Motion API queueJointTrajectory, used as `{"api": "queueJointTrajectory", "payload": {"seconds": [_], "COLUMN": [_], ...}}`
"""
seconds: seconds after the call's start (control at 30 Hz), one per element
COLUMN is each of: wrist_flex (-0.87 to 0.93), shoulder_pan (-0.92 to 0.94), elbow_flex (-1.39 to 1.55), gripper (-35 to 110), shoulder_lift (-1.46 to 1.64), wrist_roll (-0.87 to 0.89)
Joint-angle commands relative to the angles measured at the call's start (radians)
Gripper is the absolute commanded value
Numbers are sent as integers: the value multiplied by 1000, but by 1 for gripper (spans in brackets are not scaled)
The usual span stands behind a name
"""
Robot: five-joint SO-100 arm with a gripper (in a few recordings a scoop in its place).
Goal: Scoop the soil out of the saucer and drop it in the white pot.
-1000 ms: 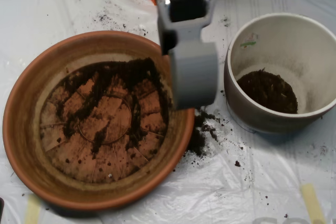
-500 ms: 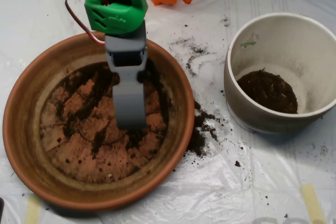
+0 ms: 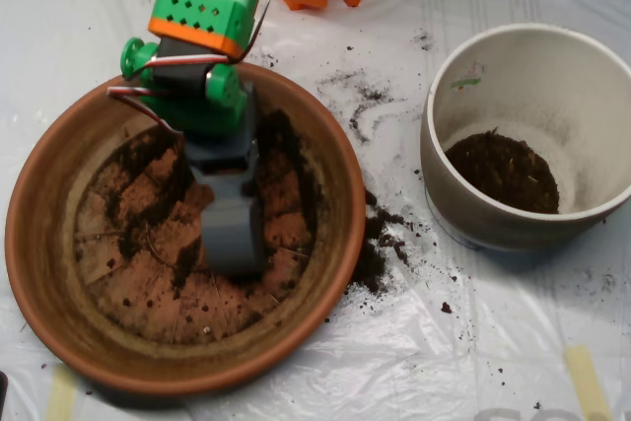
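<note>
While you look down from above, your grey scoop (image 3: 233,232) sits low inside the saucer (image 3: 39,244), its rounded back facing the camera and its tip near the middle of the grooved floor. From this angle its fingers show as one grey shell with no gap visible along the sides, yet the mouth faces downward and is hidden, so whether the halves are spread or pressed together cannot be told. Whether it touches the dish floor is unclear.

Soil (image 3: 148,179) lies on both sides of the scoop: a dark streaky band to its left, running from the upper part of the floor down toward the centre, and a thinner dark strip along the inner wall to its right. It looks black-brown, crumbly and thinly spread, with the orange grooves showing through.

Your green arm (image 3: 202,17) reaches in from the top edge, red and white wires looping at its side.

To the right, well apart from the scoop, the white pot (image 3: 592,76) stands upright on the plastic-covered bench (image 3: 473,342) with a dark mound at its bottom. Spilled crumbs (image 3: 375,253) lie between saucer and pot.
</note>
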Motion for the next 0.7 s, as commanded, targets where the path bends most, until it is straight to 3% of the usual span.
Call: {"api": "queueJointTrajectory", "payload": {"seconds": [0.0,0.4,0.67], "wrist_flex": [61,89,2], "shoulder_pan": [14,-64,-60], "elbow_flex": [-149,-170,-9], "gripper": [61,55,36], "shoulder_lift": [-11,-17,98], "wrist_roll": [-3,-18,-48]}}
